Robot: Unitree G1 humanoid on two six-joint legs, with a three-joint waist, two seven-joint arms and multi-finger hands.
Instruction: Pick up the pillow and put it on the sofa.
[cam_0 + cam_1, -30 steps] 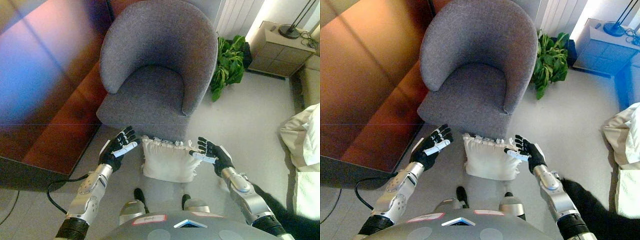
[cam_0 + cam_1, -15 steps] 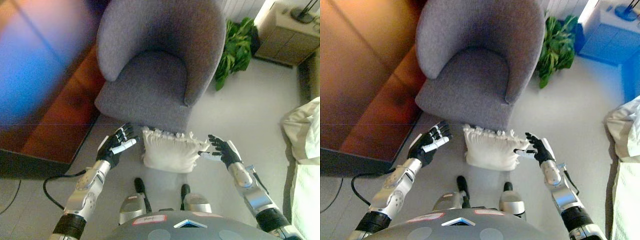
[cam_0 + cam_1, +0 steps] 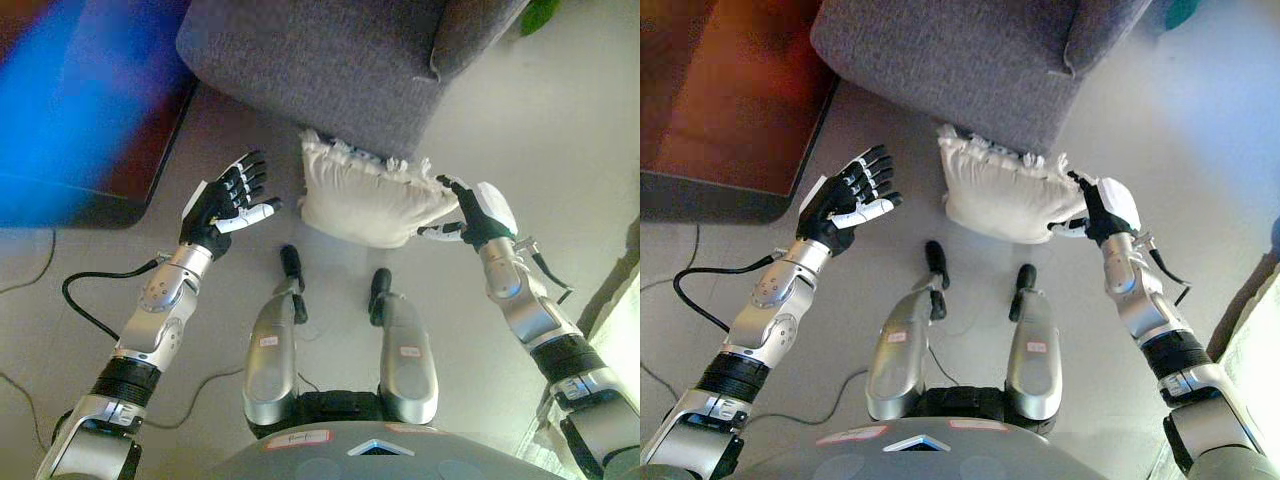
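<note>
A white frilled pillow point(image 3: 365, 195) stands on the pale floor and leans against the front of the grey armchair point(image 3: 330, 60). My left hand point(image 3: 225, 203) hovers a short way off the pillow's left side, open, palm turned toward it and touching nothing. At the pillow's right corner my right hand point(image 3: 475, 212) is open, its straight fingers resting against the cloth. Only the armchair's front and seat edge show at the top of both views.
A dark wooden cabinet point(image 3: 730, 100) runs along the left beside the armchair. A bit of green plant point(image 3: 540, 12) shows at the top right. Pale bedding point(image 3: 625, 320) lies at the right edge.
The camera has tipped downward, so the armchair has slid up the picture. My right hand has moved in onto the pillow's right corner. The left hand keeps its gap.
</note>
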